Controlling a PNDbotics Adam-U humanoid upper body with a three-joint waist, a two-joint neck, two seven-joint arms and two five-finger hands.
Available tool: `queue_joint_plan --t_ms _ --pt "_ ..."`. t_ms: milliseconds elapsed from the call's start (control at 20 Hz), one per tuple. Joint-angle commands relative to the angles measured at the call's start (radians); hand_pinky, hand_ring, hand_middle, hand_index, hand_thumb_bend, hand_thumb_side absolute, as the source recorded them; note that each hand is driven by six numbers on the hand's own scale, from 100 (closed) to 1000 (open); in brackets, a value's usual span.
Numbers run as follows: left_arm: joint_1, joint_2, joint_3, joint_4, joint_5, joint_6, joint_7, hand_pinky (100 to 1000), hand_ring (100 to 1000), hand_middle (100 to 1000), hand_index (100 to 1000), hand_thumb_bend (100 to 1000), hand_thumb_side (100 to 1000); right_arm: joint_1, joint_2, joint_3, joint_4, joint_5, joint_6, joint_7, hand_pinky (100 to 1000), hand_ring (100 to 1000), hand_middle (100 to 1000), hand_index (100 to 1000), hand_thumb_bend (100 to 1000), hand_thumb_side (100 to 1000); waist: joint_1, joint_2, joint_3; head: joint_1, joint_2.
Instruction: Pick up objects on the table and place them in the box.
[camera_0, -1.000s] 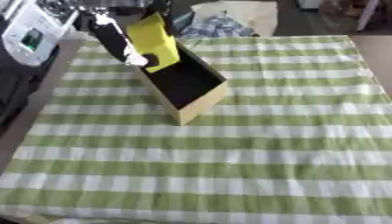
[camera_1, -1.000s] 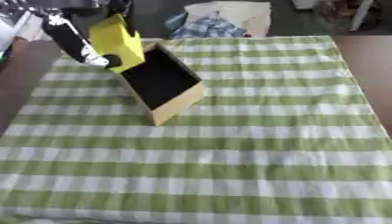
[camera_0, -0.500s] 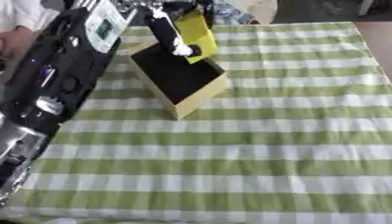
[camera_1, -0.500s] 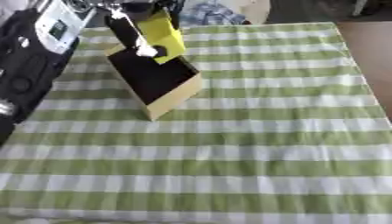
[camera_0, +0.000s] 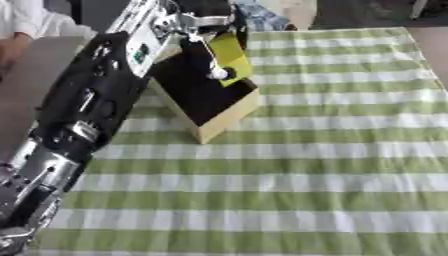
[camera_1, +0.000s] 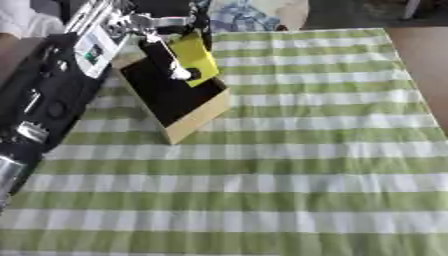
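the left hand (camera_0: 208, 31) had its fingers curled round a yellow packet (camera_0: 229, 55), held over the box (camera_0: 206, 102) at the worktop's (camera_0: 306, 165) far left.

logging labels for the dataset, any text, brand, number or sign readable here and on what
No text can be read.
White label with a green patch on the robot's left arm: too blurred to read.
Yellow item and box: no print visible.
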Motion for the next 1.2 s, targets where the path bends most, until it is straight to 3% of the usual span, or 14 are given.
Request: queue_joint_plan --t_ms 50,850,1200 --pt "-0.029 0.006 0.017 0.004 -0.023 0.001 0.020 114 388 462 605 100 140 -0.013 -0.017 -0.007 -0.015 -0.009 -0.002 0.003 619 678 697 793 100 849 -0.006 -0.011 -0.001 0.001 -0.014" --pt "-0.004 0.005 0.043 0.063 -0.113 0.047 0.080 133 392 459 603 100 154 -0.012 -0.009 -0.012 -0.015 -0.015 0.000 0.004 616 675 694 793 100 851 -0.014 0.007 -0.004 -0.001 -0.031" --pt "0.011 -0.005 0.045 0.097 -0.191 0.056 0.082 206 428 496 618 111 168 -0.012 -0.003 -0.015 -0.015 -0.019 0.001 0.004 613 673 693 793 100 852 -0.015 0.015 -0.006 -0.004 -0.037"
